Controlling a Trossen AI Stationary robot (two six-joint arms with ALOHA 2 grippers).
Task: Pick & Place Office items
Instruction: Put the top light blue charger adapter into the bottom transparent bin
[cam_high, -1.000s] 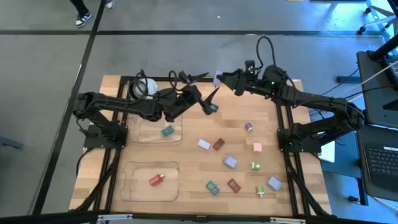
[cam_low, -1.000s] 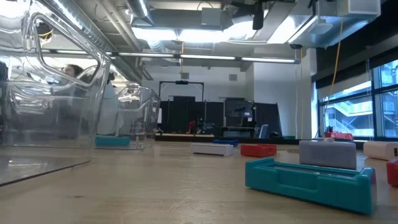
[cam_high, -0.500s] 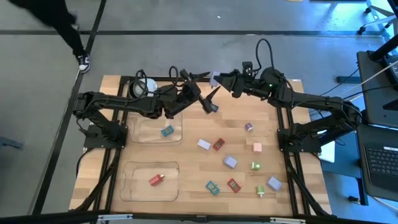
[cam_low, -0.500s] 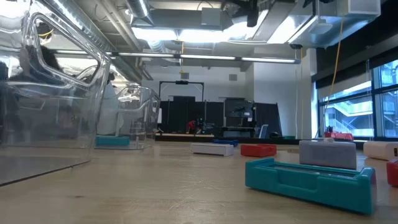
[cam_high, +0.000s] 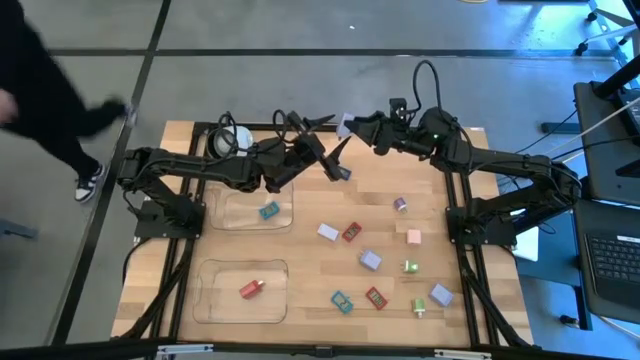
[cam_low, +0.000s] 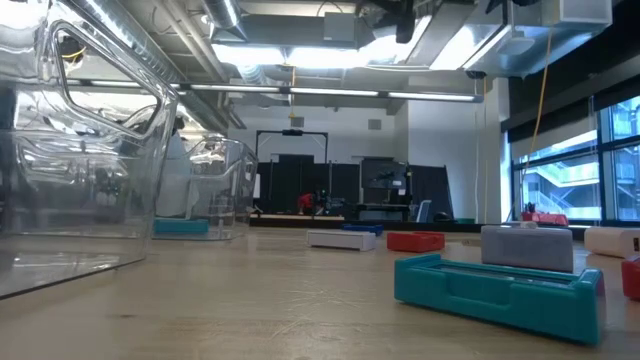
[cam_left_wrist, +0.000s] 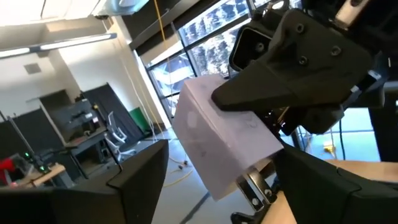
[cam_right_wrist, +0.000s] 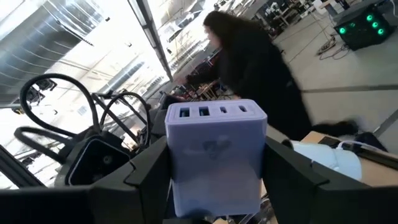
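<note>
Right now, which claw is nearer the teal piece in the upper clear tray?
Left. The left claw is up and right of the teal piece; the right claw, gripping a lavender block, is farther.

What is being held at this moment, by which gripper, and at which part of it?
The right gripper holds a lavender block by its two opposite sides, the port face in view of its wrist camera. The left gripper, with open jaws, holds nothing.
</note>
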